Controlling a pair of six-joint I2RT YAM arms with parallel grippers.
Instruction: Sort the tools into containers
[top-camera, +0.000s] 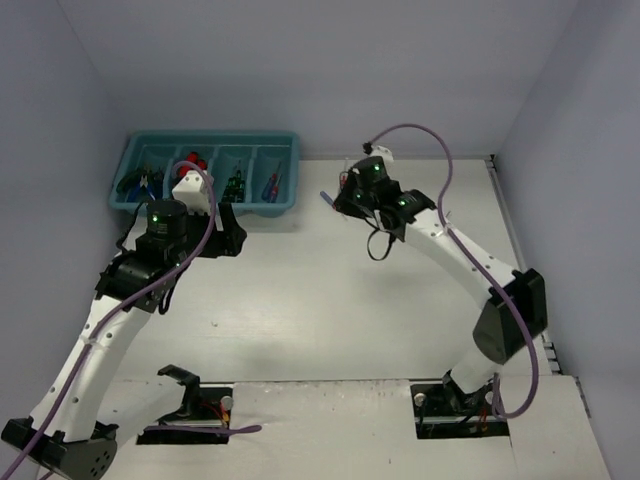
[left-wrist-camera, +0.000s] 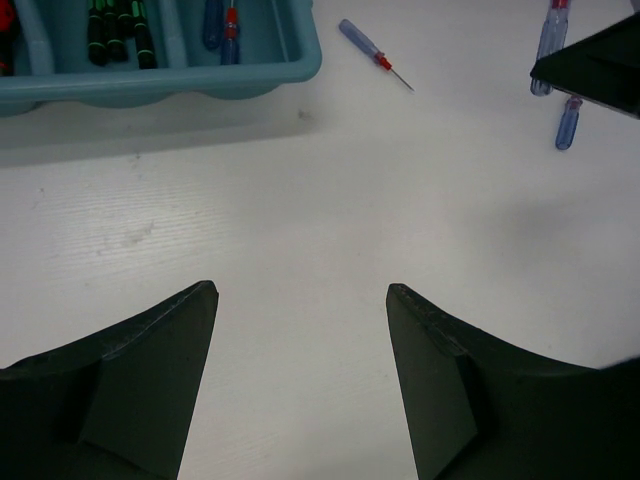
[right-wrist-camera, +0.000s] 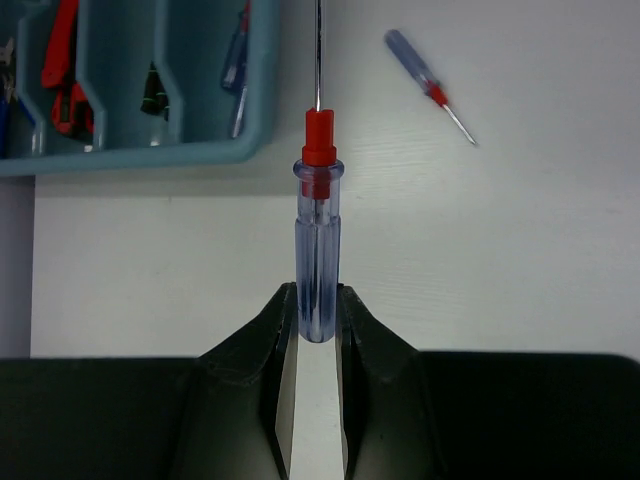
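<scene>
1. Tools (top-camera: 190, 160) lie in the long compartments of a teal plastic rectangular tray (top-camera: 212, 137), upper left in the top view. The left gripper (top-camera: 228, 232) hangs just below the tray's near wall. The right gripper (top-camera: 343, 200) sits at top centre over the white table (top-camera: 330, 300).
2. Left wrist view: the left gripper (left-wrist-camera: 302, 295) has its jaws spread wide, with nothing between them. The tray (left-wrist-camera: 250, 78) shows at upper left. A loose blue-handled screwdriver (left-wrist-camera: 372, 50) lies on the table right of it, apart. Two more blue screwdrivers (left-wrist-camera: 568, 125) show at upper right, one of them held in the right gripper (left-wrist-camera: 600, 65).
3. Right wrist view: the right gripper (right-wrist-camera: 317, 300) is pinched tight on a thin clear-blue screwdriver with a red collar (right-wrist-camera: 317, 250), shaft pointing up the frame, just right of the tray's (right-wrist-camera: 150, 155) corner. Red-and-black utility knives (right-wrist-camera: 62, 70) lie in the tray.
</scene>
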